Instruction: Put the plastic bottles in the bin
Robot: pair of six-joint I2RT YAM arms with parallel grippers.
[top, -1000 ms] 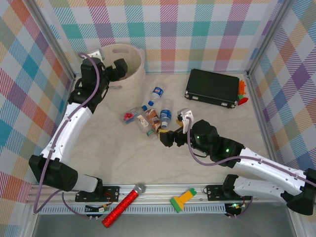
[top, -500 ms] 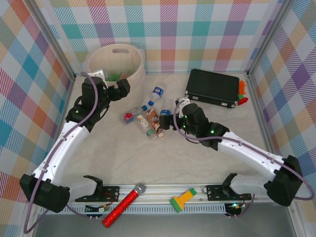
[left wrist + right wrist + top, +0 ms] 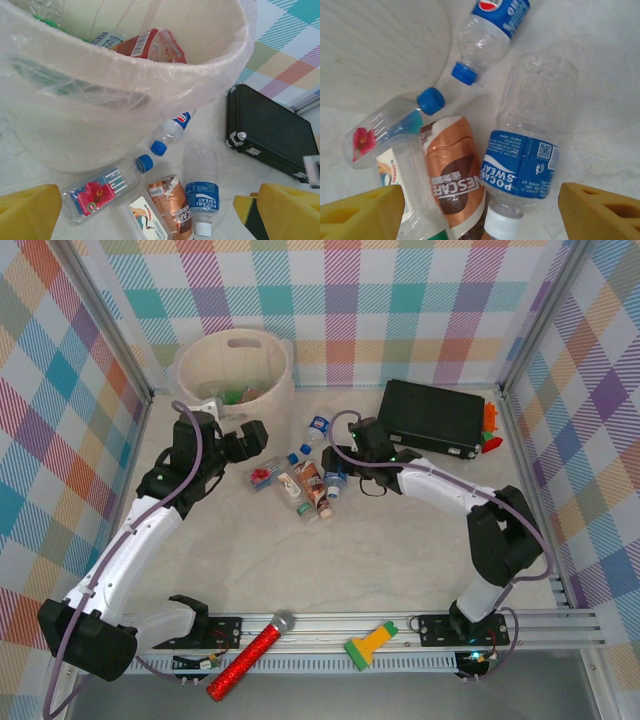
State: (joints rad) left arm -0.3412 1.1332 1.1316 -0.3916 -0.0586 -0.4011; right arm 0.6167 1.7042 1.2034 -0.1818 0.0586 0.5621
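Reaching deeper since a second ago, the right jaws now hang spread over a blue-labelled bottle [image 3: 525,170], not gripping it, among plastic bottles [image 3: 305,480] lying just beside the bin [image 3: 275,390] on the worktop [image 3: 400,560]. Left jaws, withdrawn from the bin's rim, gape empty. Some bottles lie binned; five remain outside.

The top camera looked down from above and behind the arms over the whole tabletop [image 3: 400,570]. The left wrist camera looked obliquely past the left claw [image 3: 150,215]. The right wrist camera hung nearer, almost straight down past the right claw [image 3: 480,210]. Both shared the Pocari Sweat bottle [image 3: 201,192] [image 3: 525,165] just ahead of each claw.
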